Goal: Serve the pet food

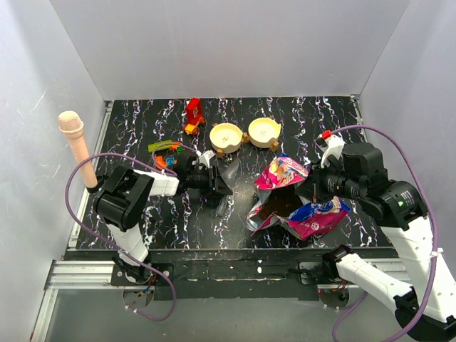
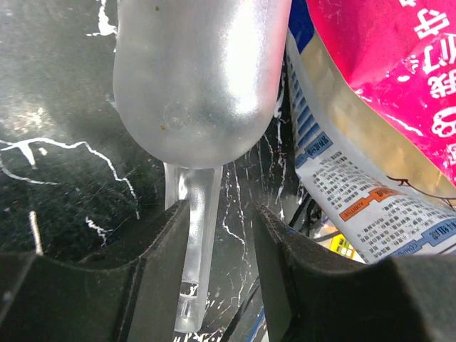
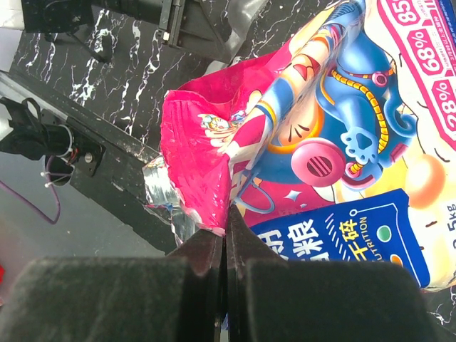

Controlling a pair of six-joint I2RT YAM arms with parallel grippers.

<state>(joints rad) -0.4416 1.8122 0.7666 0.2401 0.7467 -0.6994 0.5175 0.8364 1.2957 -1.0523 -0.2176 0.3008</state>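
Note:
The magenta-and-blue cartoon bag (image 1: 293, 198) lies crumpled at the right centre, its torn mouth facing left with dark brown showing inside (image 1: 274, 205); single pellets cannot be made out. My right gripper (image 1: 314, 187) is shut on the bag's torn magenta edge (image 3: 206, 164), pinched at the fingertips (image 3: 226, 214). A frosted clear scoop (image 2: 199, 78) lies on the table, looking empty. My left gripper (image 2: 221, 214) is open around its handle (image 2: 194, 242); the handle rests against the left finger, with a gap to the right finger. In the top view the left gripper (image 1: 216, 182) is just left of the bag.
Two cream bowls (image 1: 226, 135) (image 1: 263, 130) on a wooden stand sit behind the scoop. A red toy (image 1: 192, 114) and colourful blocks (image 1: 165, 152) lie at the back left. A pink microphone-shaped object (image 1: 75, 139) stands at the left edge. The bag's white printed back (image 2: 370, 178) lies right of the scoop.

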